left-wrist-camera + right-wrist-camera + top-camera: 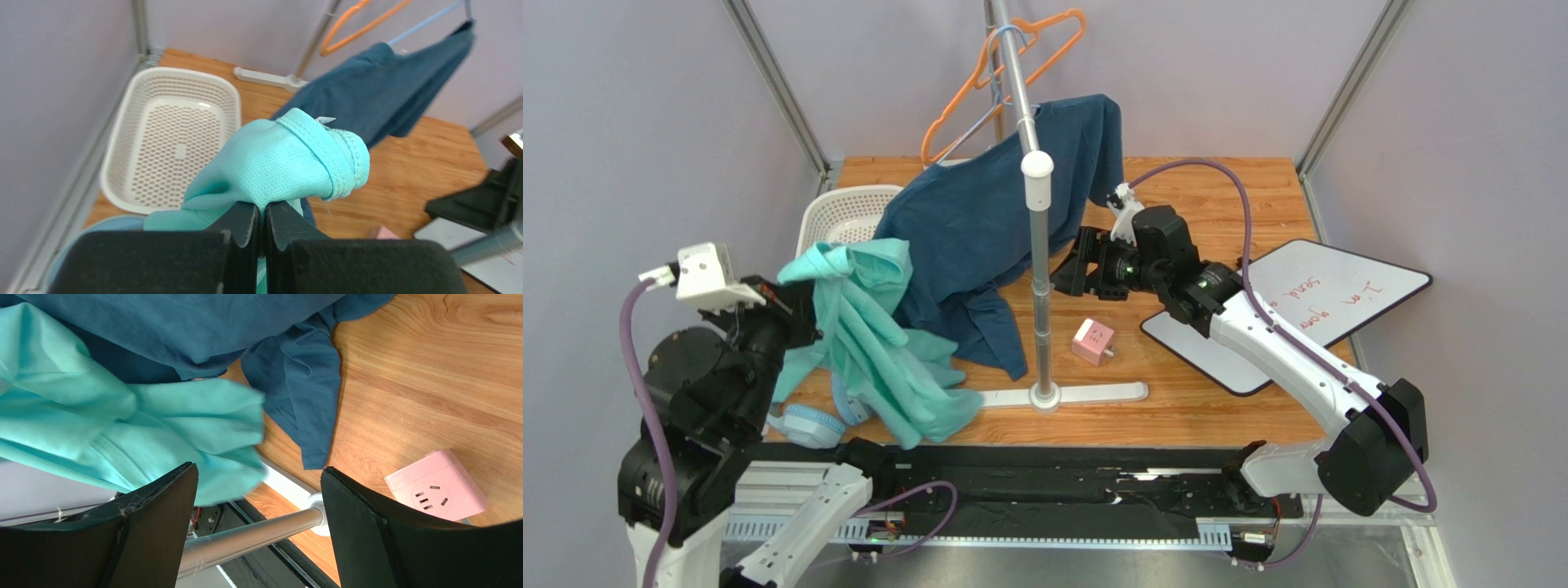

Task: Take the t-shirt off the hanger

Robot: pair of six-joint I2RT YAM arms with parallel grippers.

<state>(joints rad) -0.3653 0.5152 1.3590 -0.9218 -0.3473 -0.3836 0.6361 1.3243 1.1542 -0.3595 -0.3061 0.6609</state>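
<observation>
A teal t-shirt [879,331] hangs from my left gripper [790,298], off any hanger, and trails down to the table's front left. In the left wrist view the jaws [265,211] are shut on a fold of the teal t-shirt [288,159]. A dark blue t-shirt [989,221] drapes from the rack rail on a light blue hanger [430,21]. An empty orange hanger [1014,61] hangs on the rail behind it. My right gripper [1075,263] is open and empty, just right of the rack pole [1041,282], facing the shirts [258,484].
A white perforated basket [836,214] stands at the back left. A pink socket cube [1092,341] lies right of the rack's base. A whiteboard [1308,306] lies at the right. A light blue round object [811,426] sits at the front left edge.
</observation>
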